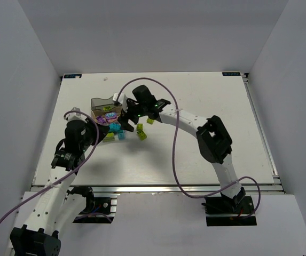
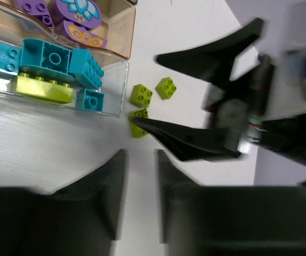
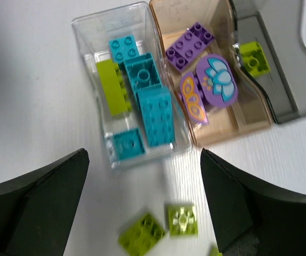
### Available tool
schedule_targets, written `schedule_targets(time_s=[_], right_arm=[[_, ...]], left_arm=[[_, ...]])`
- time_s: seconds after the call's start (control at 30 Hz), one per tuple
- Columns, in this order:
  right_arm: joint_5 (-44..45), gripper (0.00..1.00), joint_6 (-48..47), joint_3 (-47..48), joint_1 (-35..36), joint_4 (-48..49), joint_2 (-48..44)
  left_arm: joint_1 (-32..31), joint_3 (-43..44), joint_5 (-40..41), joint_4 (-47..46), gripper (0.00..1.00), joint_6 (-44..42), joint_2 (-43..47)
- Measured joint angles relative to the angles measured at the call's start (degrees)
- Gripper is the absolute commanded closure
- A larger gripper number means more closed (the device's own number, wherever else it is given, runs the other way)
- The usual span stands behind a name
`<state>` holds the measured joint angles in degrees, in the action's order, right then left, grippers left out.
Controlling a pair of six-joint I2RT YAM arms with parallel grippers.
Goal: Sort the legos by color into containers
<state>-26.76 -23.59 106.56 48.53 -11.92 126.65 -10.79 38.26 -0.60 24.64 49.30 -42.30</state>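
Observation:
The joined containers sit left of centre [image 1: 103, 104]. In the right wrist view the clear tray [image 3: 88, 53] holds several teal legos [image 3: 154, 114] and one long lime lego [image 3: 112, 85]. The amber tray [image 3: 259, 125] holds purple legos [image 3: 189, 45] and a flower piece. The grey tray [image 3: 281, 90] holds one lime lego [image 3: 253, 56]. Three loose lime legos [image 3: 183, 220] lie on the table to the right of the clear tray. My right gripper [image 3: 144, 210] is wide open above them, empty. My left gripper [image 2: 141, 197] hovers beside the clear tray [image 2: 115, 85], jaws slightly apart, empty.
The right gripper's black fingers [image 2: 206, 50] cross the left wrist view close to the loose lime legos [image 2: 141, 95]. Both grippers crowd the same spot [image 1: 118, 127]. A purple cable [image 1: 175, 154] loops over the white table. Grey walls enclose the table on three sides.

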Motion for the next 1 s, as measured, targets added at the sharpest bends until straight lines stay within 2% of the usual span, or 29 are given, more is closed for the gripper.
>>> schedule_targets(time_s=[0.03, 0.1, 0.13, 0.2, 0.23, 0.27, 0.3, 0.33, 0.4, 0.43, 0.5, 0.53, 0.57, 0.63, 0.67, 0.77, 1.0], right_arm=[[0.4, 0.11, 0.0, -2.6, -0.4, 0.4, -2.6], [-1.0, 0.22, -0.3, -6.5, -2.3, 0.4, -7.9], [-2.2, 0.37, -0.3, -7.4, -3.6, 0.5, -9.9], [-5.9, 0.58, 0.2, -9.4, -7.6, 0.9, -14.3], [-7.6, 0.79, 0.6, -10.8, -10.1, 1.1, -16.6], [-8.7, 0.91, 0.4, -12.1, -12.2, 1.0, -18.6], [-9.6, 0.98, 0.5, -13.6, -14.3, 0.9, -20.5], [-10.2, 0.98, 0.7, -15.3, -16.8, 0.5, -22.5], [-10.7, 0.91, 0.7, -19.0, -20.4, -0.4, -26.0], [-10.9, 0.81, 0.5, -21.0, -21.7, -1.1, -27.6], [-10.8, 0.69, 0.5, -25.1, -23.1, -1.7, -30.8], [-10.8, 0.38, 0.5, -27.2, -23.4, -2.0, -32.3], [-10.7, 0.12, 0.8, -29.4, -23.6, -2.4, -34.0], [-10.0, 0.11, 0.6, -34.2, -23.9, -1.9, -37.5], [-9.5, 0.11, 0.7, -36.3, -24.1, -1.7, -39.2], [-8.9, 0.11, 2.1, -40.3, -25.8, -1.2, -43.0], [-7.6, 0.11, 4.3, -43.4, -32.6, 0.6, -44.7]], left_arm=[[0.0, 0.2, -0.7, -0.3, 0.70, 0.2, -0.7], [0.0, 0.8, -1.7, -0.5, 0.71, 0.3, -2.1], [-0.2, 1.3, -2.1, -0.5, 0.71, 0.3, -3.0], [-0.9, 2.4, -2.3, -0.6, 0.70, 0.6, -4.6], [-1.4, 3.1, -2.3, -0.7, 0.69, 0.8, -5.5], [-2.3, 3.7, -2.1, -0.7, 0.67, 0.9, -6.4], [-3.8, 4.6, -1.2, -0.6, 0.59, 1.1, -7.6], [-5.8, 5.6, -0.3, -0.4, 0.56, 1.1, -8.9], [-10.9, 8.4, 2.6, 0.3, 0.49, 1.6, -12.5], [-13.7, 10.3, 4.0, 1.0, 0.44, 1.8, -15.1], [-17.9, 13.6, 6.7, 2.4, 0.36, 2.4, -19.9], [-20.7, 16.4, 8.3, 3.2, 0.32, 2.8, -24.3], [-22.5, 18.4, 9.8, 4.2, 0.31, 3.2, -27.5], [-25.2, 21.7, 12.3, 6.3, 0.26, 4.1, -33.1], [-26.3, 23.3, 13.5, 7.4, 0.20, 4.6, -35.9], [-27.7, 26.4, 16.3, 9.8, 0.18, 5.4, -42.5], [-28.0, 31.2, 21.1, 13.1, 0.17, 6.6, -50.4]])
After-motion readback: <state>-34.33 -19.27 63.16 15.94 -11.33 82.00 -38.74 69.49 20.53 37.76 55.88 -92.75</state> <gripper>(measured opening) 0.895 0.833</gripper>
